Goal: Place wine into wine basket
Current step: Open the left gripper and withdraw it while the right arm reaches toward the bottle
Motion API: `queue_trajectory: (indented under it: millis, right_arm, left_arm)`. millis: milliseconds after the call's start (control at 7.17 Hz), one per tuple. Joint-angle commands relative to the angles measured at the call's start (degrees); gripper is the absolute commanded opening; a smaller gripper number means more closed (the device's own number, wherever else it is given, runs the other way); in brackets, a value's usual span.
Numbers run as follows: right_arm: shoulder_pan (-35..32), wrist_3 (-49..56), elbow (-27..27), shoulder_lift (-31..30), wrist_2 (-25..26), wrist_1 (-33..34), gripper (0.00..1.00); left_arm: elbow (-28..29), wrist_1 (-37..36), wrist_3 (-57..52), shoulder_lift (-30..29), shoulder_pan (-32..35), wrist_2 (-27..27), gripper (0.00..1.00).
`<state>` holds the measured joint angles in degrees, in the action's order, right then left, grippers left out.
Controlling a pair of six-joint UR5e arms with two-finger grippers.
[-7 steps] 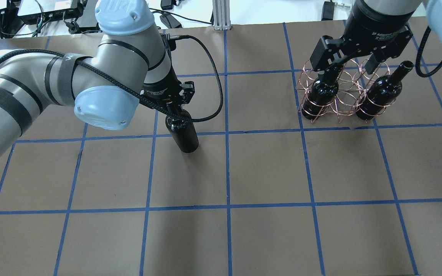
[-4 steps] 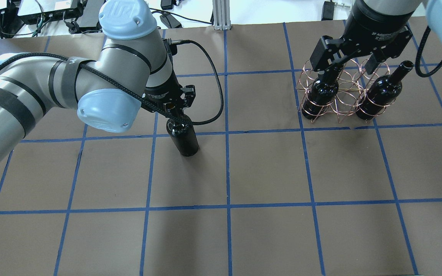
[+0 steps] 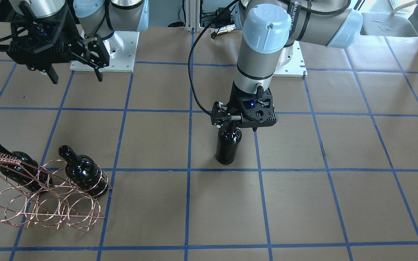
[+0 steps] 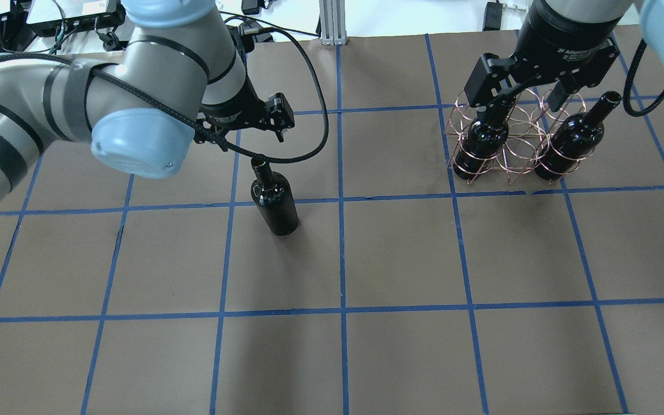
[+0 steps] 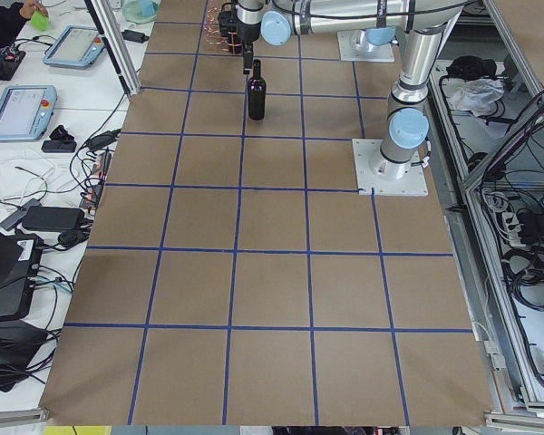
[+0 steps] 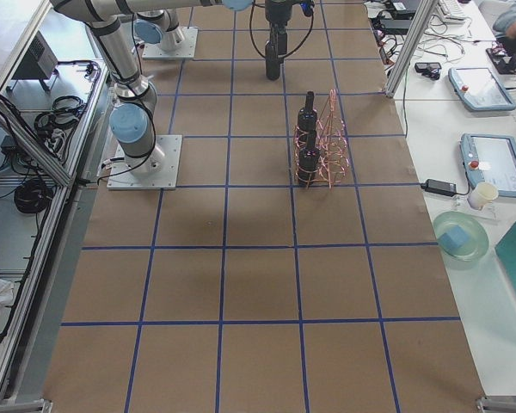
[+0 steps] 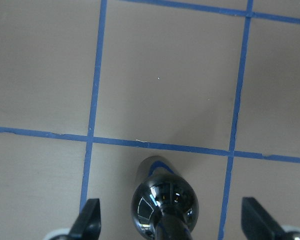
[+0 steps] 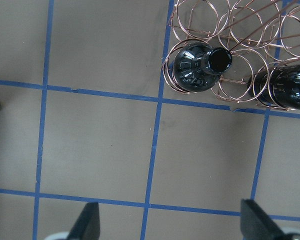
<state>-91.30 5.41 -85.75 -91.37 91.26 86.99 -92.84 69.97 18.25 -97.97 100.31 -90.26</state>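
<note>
A black wine bottle point(image 4: 275, 203) stands upright on the brown table, also in the front view point(image 3: 227, 145). My left gripper point(image 4: 245, 129) is open just above it, fingers on either side of the neck without touching point(image 7: 172, 225). The copper wire wine basket point(image 4: 517, 124) stands at the far right, with two bottles point(image 4: 482, 138) point(image 4: 575, 138) in its end rings. It also shows in the front view point(image 3: 45, 214). My right gripper point(image 4: 531, 86) hangs open and empty above the basket point(image 8: 240, 30).
The table point(image 4: 401, 253) is brown paper with a blue tape grid. Cables and electronics point(image 4: 78, 17) lie past the far edge. Tablets and a green dish point(image 6: 460, 237) lie on the side bench in the right view.
My left gripper has opened, let go of the bottle's neck and risen above it. The bottle stays upright in place. The right arm has not moved.
</note>
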Motion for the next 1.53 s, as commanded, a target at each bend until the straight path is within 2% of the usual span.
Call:
queue_trajectory:
  millis: [0,140,419,698,977,1116,1395]
  right_arm:
    - [-1.0,-5.5,-0.1,-0.1,0.0,0.7,0.99]
    - [-3.9,-8.5,-0.1,0.4,0.0,3.8,0.99]
    - [-11.8,-20.9,0.1,3.0,0.1,4.4,0.99]
    - [-21.2,-32.3,3.6,9.2,-0.1,9.7,0.99]
    - [-30.4,-41.7,6.6,16.1,0.5,12.3,0.99]
    - [-32.5,-45.4,6.6,17.8,0.0,15.7,0.99]
    - [-34.5,-48.5,6.6,19.6,0.1,16.2,0.99]
  left_arm:
    - [9.3,8.9,-3.0,0.2,-6.6,0.0,1.00]
    - [10.0,10.4,-9.2,0.6,-10.4,-0.2,1.00]
    - [10.1,10.4,-19.1,0.5,-20.6,0.9,1.00]
    - [10.0,10.5,-29.7,-0.1,-27.6,0.8,1.00]
    - [9.7,10.3,-30.6,-1.3,-28.9,1.2,1.00]
    - [9.7,10.3,-30.8,-1.3,-29.3,1.8,1.00]
    - [9.5,10.5,-32.7,-1.6,-29.3,1.7,1.00]
